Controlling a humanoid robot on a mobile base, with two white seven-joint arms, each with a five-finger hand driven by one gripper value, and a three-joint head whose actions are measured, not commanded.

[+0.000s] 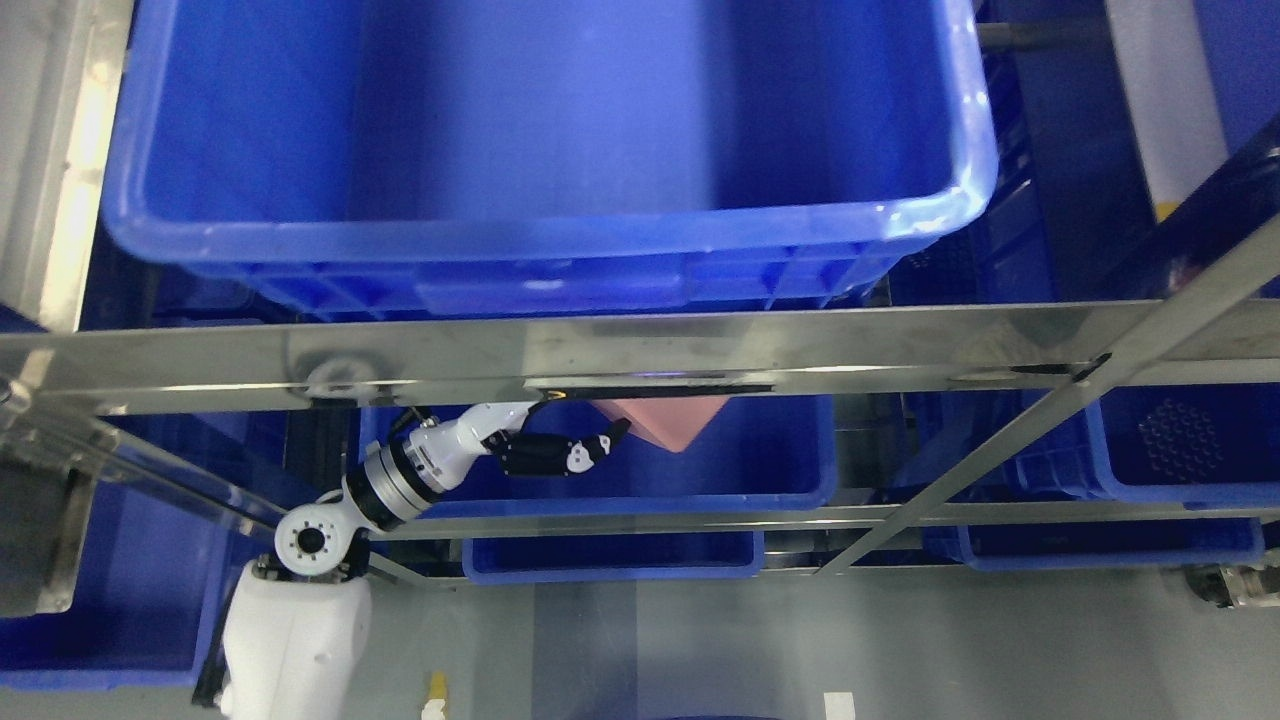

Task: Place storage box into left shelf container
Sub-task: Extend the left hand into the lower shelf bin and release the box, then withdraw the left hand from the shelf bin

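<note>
Left hand (560, 453) was seen reaching in under the steel shelf rail (640, 350), fingers (598, 447) extended toward the pink flat storage box (668, 422) at its 2 o'clock. Fingertips were at or just beside the box's edge; whether a grip was held could not be told, as the rail hid the upper part of hand and box. Right hand was not in view

Box was seen tilted, one corner pointing down into the blue plastic shelf container (770, 470) on the middle tier, its top hidden behind the rail

Progress, as judged: box was already over or inside the container, so transport was taken as mostly done. Left to do: box to be settled flat, hand to be withdrawn. Whether the box rested on the container floor could not be told

Counts: one pink box, one robot arm visible. Blue crates: one large at 12 o'clock, one holding the box, one below it at 6 o'clock, others partly seen at 3 and 8 o'clock
</note>
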